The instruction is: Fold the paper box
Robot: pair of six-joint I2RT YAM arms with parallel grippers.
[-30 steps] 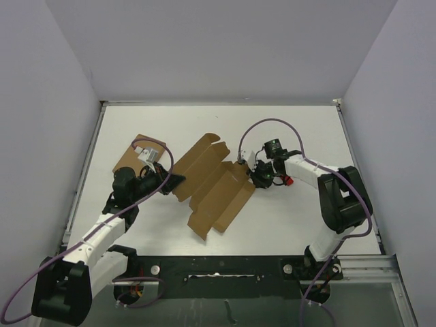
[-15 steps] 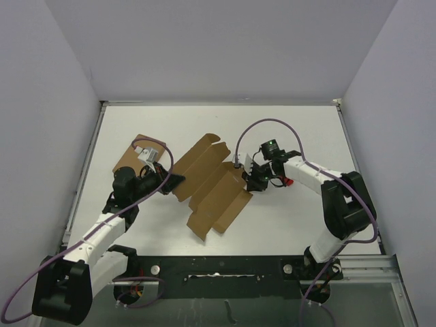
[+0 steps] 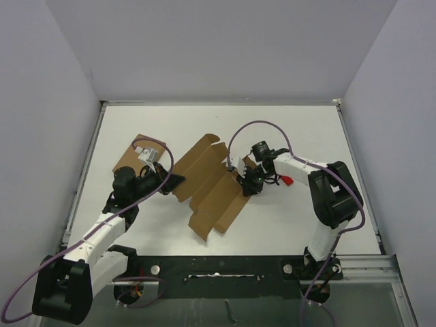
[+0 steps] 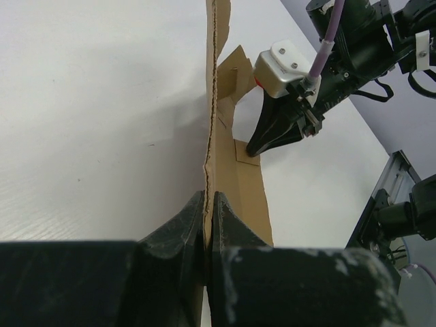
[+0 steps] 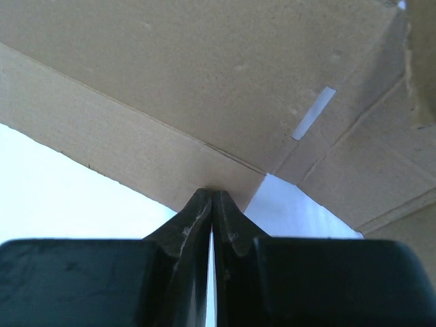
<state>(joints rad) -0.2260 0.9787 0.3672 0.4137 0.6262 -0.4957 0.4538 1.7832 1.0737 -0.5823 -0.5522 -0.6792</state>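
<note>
Lying near the middle of the white table (image 3: pixel 286 218), the paper box (image 3: pixel 212 185) is a brown die-cut sheet, not flat: its long panels are bent along the creases, so it makes shallow ridges that run from the far side toward the near side in a diagonal line. Small flaps and notches show at its far end and at its near end.

The left gripper (image 3: pixel 178 182) is at the left edge of the sheet. In the left wrist view its two dark fingers (image 4: pixel 184 228) are pressed together, and the thin cardboard edge (image 4: pixel 218 20) runs straight between them, so this gripper pinches the paper box and the pinched panel is raised at a slant.

The right gripper (image 3: pixel 244 187) is at the opposite side, on the right edge of the sheet. Its fingers (image 5: pixel 194 218) are pressed together too, and their tips touch the border of a cardboard panel (image 5: pixel 204 68) just where a corner of white table shows beside it. I cannot tell if any cardboard is really between these tips. From the left wrist view the same gripper (image 4: pixel 253 150) points down with its tips on a low panel of the sheet.

A wider, flat cardboard rectangle (image 3: pixel 133 160) lies on the table under the left arm, apart from the paper box. A small red block (image 3: pixel 288 181) lies just beside the right wrist, on its right side.
</note>
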